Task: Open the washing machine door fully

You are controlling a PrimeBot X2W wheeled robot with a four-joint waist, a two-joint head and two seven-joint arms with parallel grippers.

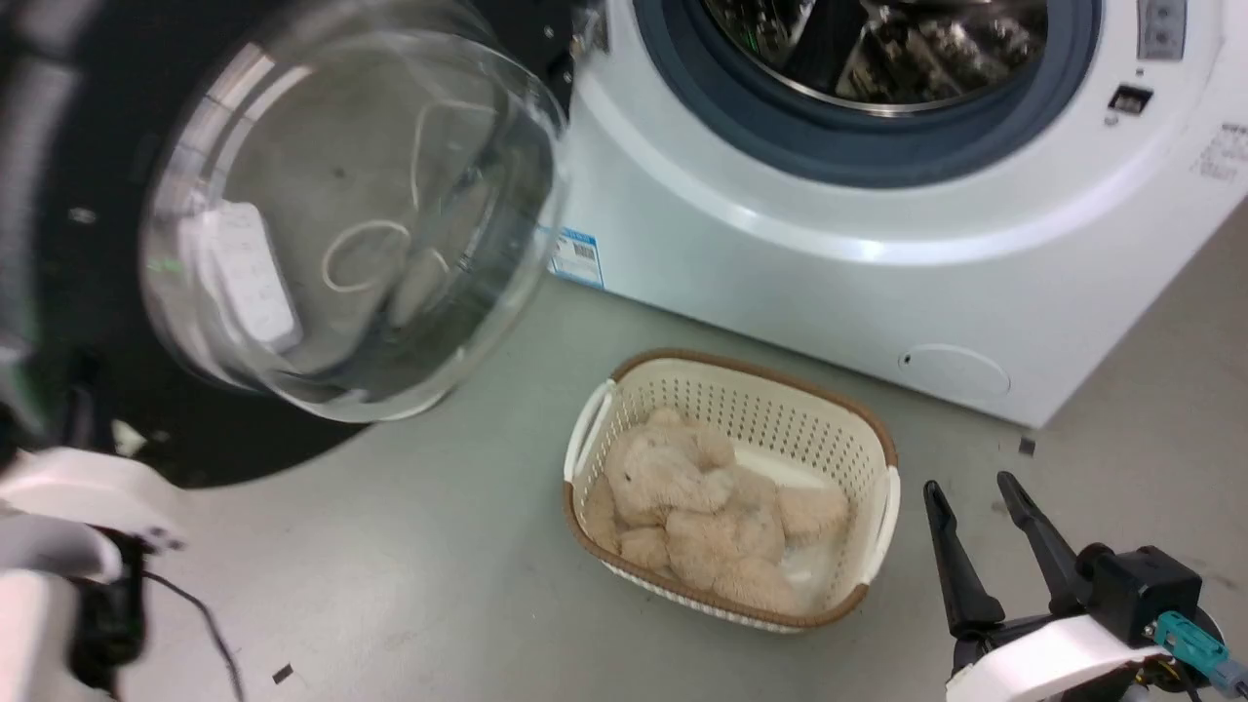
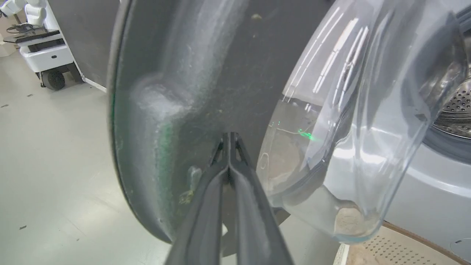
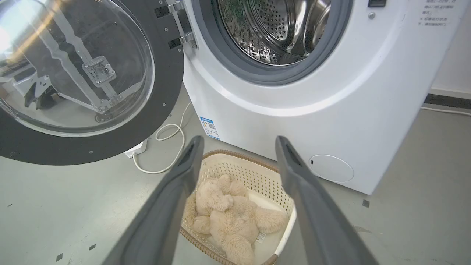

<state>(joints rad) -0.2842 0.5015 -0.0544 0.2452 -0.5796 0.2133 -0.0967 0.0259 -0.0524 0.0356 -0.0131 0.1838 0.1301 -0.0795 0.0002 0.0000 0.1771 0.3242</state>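
The washing machine door (image 1: 195,429) stands swung out to the left of the white washing machine (image 1: 829,283), its clear glass bowl (image 1: 351,214) bulging toward me. In the left wrist view my left gripper (image 2: 229,137) is shut, its tips against the door's black inner ring (image 2: 206,92) beside the glass bowl (image 2: 349,129). My pale left forearm (image 1: 58,526) is at the lower left of the head view. The right gripper (image 1: 970,492) hangs open over the floor, apart from the machine. The right wrist view has the door (image 3: 162,92), its metal hinge (image 3: 180,22) and the steel drum (image 3: 272,29) beyond the open right gripper (image 3: 239,141).
A cream perforated basket (image 1: 741,400) holding a beige plush toy (image 1: 682,487) sits on the grey floor in front of the machine. A white cable (image 3: 165,147) lies on the floor under the door. Another wheeled robot base (image 2: 44,55) stands farther off on the floor.
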